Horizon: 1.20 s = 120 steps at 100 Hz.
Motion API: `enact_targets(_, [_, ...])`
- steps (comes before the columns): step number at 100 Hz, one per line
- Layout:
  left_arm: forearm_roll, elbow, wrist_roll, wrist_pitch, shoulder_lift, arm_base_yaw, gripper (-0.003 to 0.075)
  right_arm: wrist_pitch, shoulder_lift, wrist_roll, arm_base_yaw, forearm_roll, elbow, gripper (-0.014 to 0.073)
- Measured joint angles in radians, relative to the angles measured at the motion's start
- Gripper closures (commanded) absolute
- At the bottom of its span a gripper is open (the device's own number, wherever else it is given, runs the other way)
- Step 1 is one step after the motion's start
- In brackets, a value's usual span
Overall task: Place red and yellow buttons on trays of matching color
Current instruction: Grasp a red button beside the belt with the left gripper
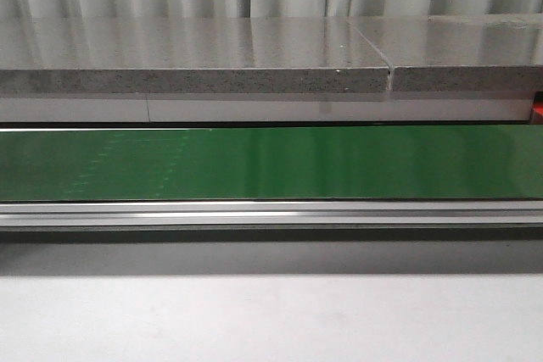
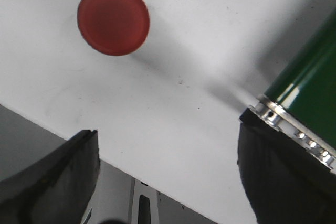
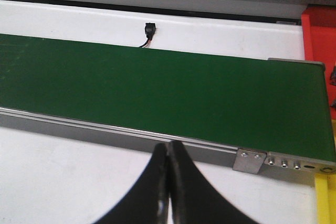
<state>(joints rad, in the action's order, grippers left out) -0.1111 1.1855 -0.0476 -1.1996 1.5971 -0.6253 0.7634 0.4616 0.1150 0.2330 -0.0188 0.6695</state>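
Note:
A round red button lies flat on the white table in the left wrist view. My left gripper hovers apart from it, open, with nothing between its two black fingers. My right gripper is shut on nothing, its tips over the white table just in front of the conveyor's metal rail. Past the belt's end, a corner of the red tray shows, and an edge of the yellow tray shows nearer. No yellow button is in view. Neither gripper appears in the front view.
A long green conveyor belt with a metal rail crosses the table, and its end shows beside my left gripper. Behind it run a grey stone counter and a small black cable plug. The table's edge lies under my left gripper.

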Motion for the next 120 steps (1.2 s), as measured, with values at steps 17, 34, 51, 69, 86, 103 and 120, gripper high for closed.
enact_targets(17, [0.011,0.000,0.004,0.014,0.050,-0.015,0.0188,0.000,0.000,0.000,0.000,0.000,0.000,0.0659])
enact_targets(34, [0.015,0.000,0.011,0.085,0.094,-0.023,0.0188,0.000,0.000,0.000,0.000,0.000,0.000,0.0659])
enact_targets(51, [0.015,0.000,0.021,0.170,0.130,-0.023,0.0188,0.000,0.000,0.000,0.000,0.000,0.000,0.0659])
enact_targets(69, [0.015,0.000,0.024,0.206,0.162,-0.023,0.0229,0.000,0.000,0.000,0.000,0.000,0.000,0.0659])
enact_targets(86, [0.015,0.000,0.026,0.241,0.166,-0.023,0.0407,0.000,0.000,0.000,0.000,0.000,0.000,0.0659])
enact_targets(103, [0.015,0.000,0.026,0.260,0.166,-0.023,0.0547,0.000,0.000,0.000,0.000,0.000,0.000,0.0659])
enact_targets(120, [0.015,0.000,0.026,0.263,0.167,-0.023,0.0566,0.000,0.000,0.000,0.000,0.000,0.000,0.0659])
